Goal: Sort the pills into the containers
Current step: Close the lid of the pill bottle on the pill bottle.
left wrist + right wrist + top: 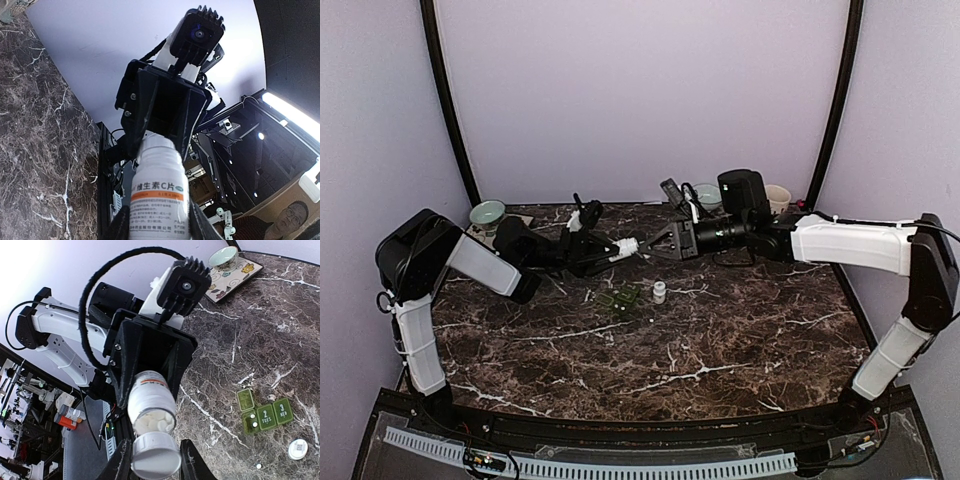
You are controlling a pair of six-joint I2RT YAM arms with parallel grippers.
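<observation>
a cap [156, 456] sits pinched in the right end effector [156, 462], the left end effector [159, 222] pinching a bottle [159, 187] labelled "维生素c片", near an organizer [263, 414] marked "2 tues" on a dark veined marble desk [240, 340] within lilac walls [640, 90].

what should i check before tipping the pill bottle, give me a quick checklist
1. Cap off: ok. The right gripper holds the cap, and pills show in the bottle's open mouth.
2. Grip: ok. The left gripper is shut on the bottle.
3. Organizer ready: ok. One compartment stands open.
4. Bottle above organizer: not ok. In the top view it seems to hang beyond it.
5. No strays: not ok. A loose pill lies on the table near the organizer.
6. Which compartment comes next: cannot tell.
</observation>
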